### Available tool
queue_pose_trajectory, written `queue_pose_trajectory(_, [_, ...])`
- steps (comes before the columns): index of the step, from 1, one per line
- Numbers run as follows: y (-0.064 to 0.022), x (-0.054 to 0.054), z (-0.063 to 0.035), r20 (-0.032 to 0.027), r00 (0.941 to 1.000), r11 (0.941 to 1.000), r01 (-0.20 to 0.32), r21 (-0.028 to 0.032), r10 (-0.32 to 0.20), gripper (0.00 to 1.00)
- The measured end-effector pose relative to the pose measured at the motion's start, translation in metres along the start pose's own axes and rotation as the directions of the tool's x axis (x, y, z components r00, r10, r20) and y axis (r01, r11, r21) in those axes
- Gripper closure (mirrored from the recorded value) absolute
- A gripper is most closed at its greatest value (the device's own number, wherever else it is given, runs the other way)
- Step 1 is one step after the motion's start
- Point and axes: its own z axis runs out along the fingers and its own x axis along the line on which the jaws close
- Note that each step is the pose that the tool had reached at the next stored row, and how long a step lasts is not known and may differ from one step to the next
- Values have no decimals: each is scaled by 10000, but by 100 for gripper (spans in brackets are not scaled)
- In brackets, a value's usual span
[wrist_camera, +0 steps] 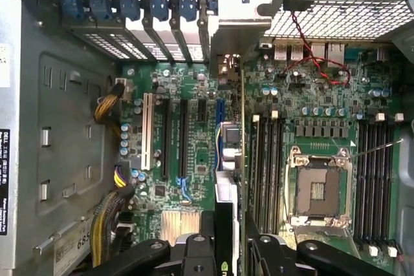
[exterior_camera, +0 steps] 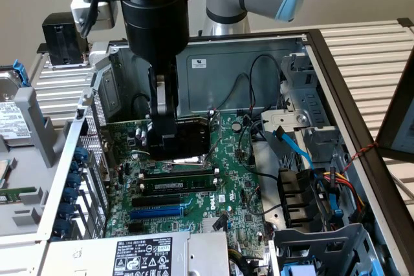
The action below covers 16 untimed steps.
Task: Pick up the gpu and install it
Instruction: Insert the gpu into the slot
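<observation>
Our gripper [wrist_camera: 228, 224] pinches the gpu [wrist_camera: 229, 140], twelve o'clock from the blue slot [exterior_camera: 155, 212]. Stiff but fragile, we judge; hold its shroud [exterior_camera: 191, 135].

Open PC case [exterior_camera: 246, 75], green mobo [exterior_camera: 240, 179], PSU [exterior_camera: 136, 256], HDD [exterior_camera: 11, 121]

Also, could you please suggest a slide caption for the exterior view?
Robot arm holds the gpu in its jaws over the green motherboard inside the open computer case.
</observation>
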Motion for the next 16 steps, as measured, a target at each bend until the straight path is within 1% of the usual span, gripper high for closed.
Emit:
queue_pose_trajectory(3, [3, 2, 25, 4, 10000, 10000, -2, 2, 2, 73])
queue_pose_trajectory(6, [7, 2, 65, 70, 10000, 10000, -27, 2, 27, 73])
queue_pose_trajectory(9, [28, 2, 87, 233, 9997, 10000, -68, -3, 68, 73])
queue_pose_trajectory(10, [35, 2, 95, 274, 9996, 10000, -90, -4, 91, 73])
queue_pose_trajectory(11, [40, 1, 108, 297, 9995, 9999, -122, -5, 122, 73])
queue_pose_trajectory(16, [49, 0, 197, 295, 9984, 9989, -472, -14, 472, 73])
